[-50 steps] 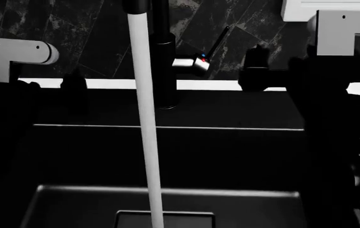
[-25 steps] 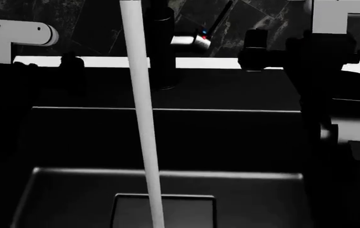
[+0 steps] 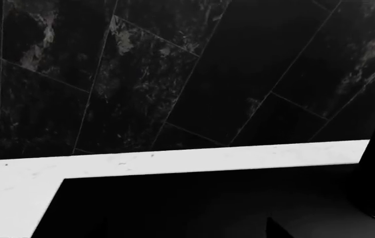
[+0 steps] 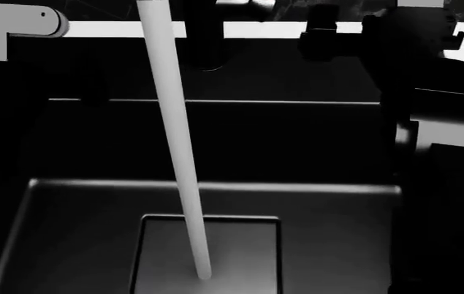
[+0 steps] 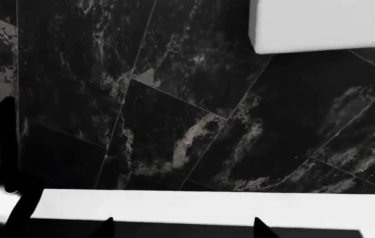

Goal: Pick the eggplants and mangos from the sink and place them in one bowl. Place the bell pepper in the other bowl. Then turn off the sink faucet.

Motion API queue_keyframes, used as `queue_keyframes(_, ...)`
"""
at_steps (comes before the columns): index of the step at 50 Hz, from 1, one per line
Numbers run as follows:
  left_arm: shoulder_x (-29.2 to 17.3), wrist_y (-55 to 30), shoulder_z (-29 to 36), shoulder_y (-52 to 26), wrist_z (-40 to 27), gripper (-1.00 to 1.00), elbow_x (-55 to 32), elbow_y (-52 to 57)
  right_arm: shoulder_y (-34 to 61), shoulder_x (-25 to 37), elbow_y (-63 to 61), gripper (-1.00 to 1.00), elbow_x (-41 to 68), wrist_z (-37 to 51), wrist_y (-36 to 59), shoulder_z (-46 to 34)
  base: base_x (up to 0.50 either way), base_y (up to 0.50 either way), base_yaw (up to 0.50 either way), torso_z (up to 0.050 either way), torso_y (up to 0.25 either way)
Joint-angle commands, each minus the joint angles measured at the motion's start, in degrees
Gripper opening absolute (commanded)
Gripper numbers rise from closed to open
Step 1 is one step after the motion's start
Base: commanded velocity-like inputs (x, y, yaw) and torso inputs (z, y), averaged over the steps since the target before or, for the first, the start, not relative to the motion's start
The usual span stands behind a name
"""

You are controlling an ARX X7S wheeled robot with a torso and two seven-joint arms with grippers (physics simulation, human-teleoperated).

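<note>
Water stream [image 4: 178, 184] running onto drain plate of sink [image 4: 68, 214]; no produce visible inside. Faucet [image 4: 203, 37] at back edge, my right gripper [image 4: 317, 40] beside it for lever, finger state unclear. Left likewise unclear.

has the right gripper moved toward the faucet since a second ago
Cannot tell: the head view tilted down, and the right gripper keeps about its gap from the faucet.

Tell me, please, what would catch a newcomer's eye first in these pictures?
First the white stream of water, falling from the top of the head view onto the square drain plate of the black sink, which shows no fruit here. Next, the bright white counter strip below the dark marbled wall tiles.
</note>
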Motion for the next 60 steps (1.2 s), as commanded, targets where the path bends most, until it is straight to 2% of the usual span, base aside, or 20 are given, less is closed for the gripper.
queue_keyframes(1,1.24,0.57,-2.05,-2.47,1.53,1.00,-1.64,-3.24,2.73,-2.53,0.60,1.00,-11.35,-2.09,1.40,9.57,0.00,0.00,0.00,0.005,-0.016)
queue_keyframes(15,1.34,-0.90,-1.98,-3.24,1.95,1.00,-2.33,-4.99,2.36,-3.13,0.60,1.00,-19.67,-3.39,1.76,18.26,0.00,0.00,0.00,0.000,0.000)
queue_keyframes(27,1.62,-0.38,-1.09,-4.34,2.70,1.00,-1.51,-6.34,3.78,-4.44,0.61,1.00,-23.99,-4.98,2.22,21.30,0.00,0.00,0.00,0.000,0.000)
queue_keyframes(34,2.41,0.28,-1.26,-7.71,3.72,1.00,-0.99,-10.12,6.55,-4.75,0.61,1.00,-26.05,-5.19,2.98,21.52,0.00,0.00,0.00,0.000,0.000)
queue_keyframes(51,2.77,2.25,-1.02,-8.48,3.86,1.00,0.06,-12.29,6.43,-5.48,0.62,1.00,-26.98,-5.53,2.26,22.28,0.00,0.00,0.00,0.000,0.000)
queue_keyframes(60,2.72,2.53,-0.29,-7.87,4.10,1.00,0.47,-11.99,6.64,-5.34,0.62,1.00,-27.05,-5.11,2.39,22.88,0.00,0.00,0.00,0.012,-0.118)
